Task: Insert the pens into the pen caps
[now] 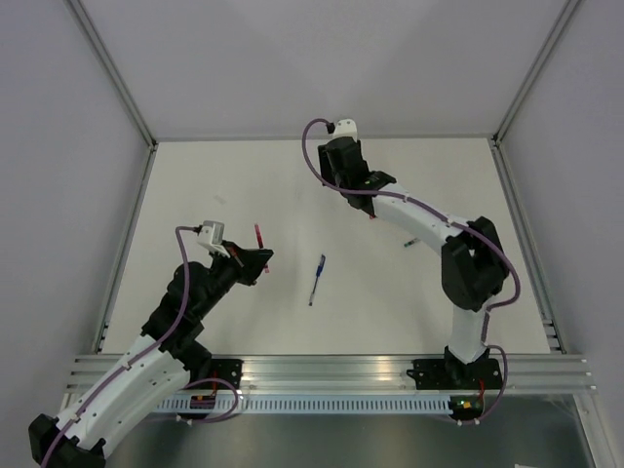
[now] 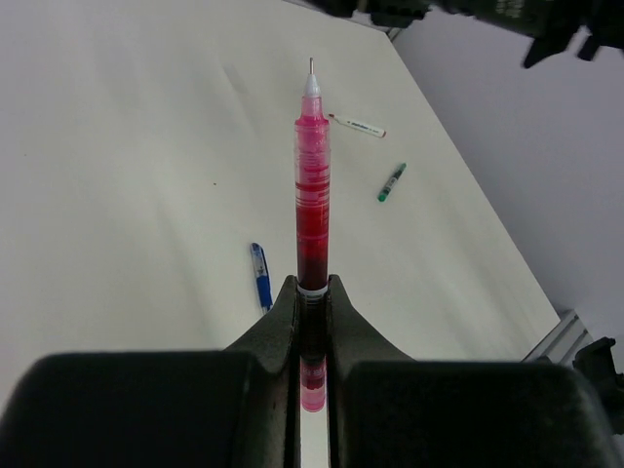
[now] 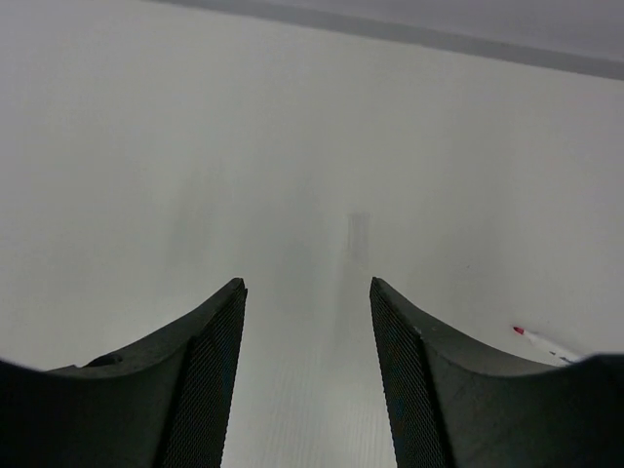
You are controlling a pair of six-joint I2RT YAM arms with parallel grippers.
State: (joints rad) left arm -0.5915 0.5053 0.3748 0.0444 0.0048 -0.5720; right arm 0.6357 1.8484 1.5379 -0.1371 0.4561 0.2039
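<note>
On the worktop (image 1: 214, 185), middle: a blue pen (image 1: 318, 279) lies flat, well apart from both arms.
Left end effector (image 2: 312, 302): clamped tight on the lower barrel of a red pen (image 2: 312, 185), which is lifted above the worktop with its bare tip pointing away from the fingers.
Right end effector (image 3: 307, 288): fingers spread, nothing between them, over the bare far part of the worktop.
Right side: a green pen (image 2: 391, 182) lies near a white pen (image 2: 357, 126) with a red end.
</note>
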